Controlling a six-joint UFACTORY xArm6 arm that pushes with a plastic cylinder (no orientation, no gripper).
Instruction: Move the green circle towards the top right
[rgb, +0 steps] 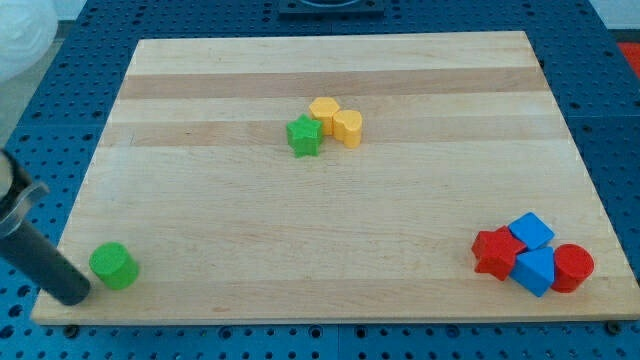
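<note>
At the view's bottom left, my tip (72, 291) rests on the counter (330, 200), just beside the green circle (114, 266) on its left side. There are no fingers, only the rod. Near the middle top, a green star (304, 136) touches a yellow hexagon (324, 113) and a yellow heart-like block (348, 128). At the bottom right a red star (495, 252), two blue blocks (531, 231) (534, 271) and a red cylinder (573, 267) are clustered.

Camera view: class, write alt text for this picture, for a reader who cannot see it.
On a wooden board, my tip sits just left of the green circle at the view's bottom left. A green star touches two yellow blocks near the top centre; red and blue blocks cluster at the bottom right.
</note>
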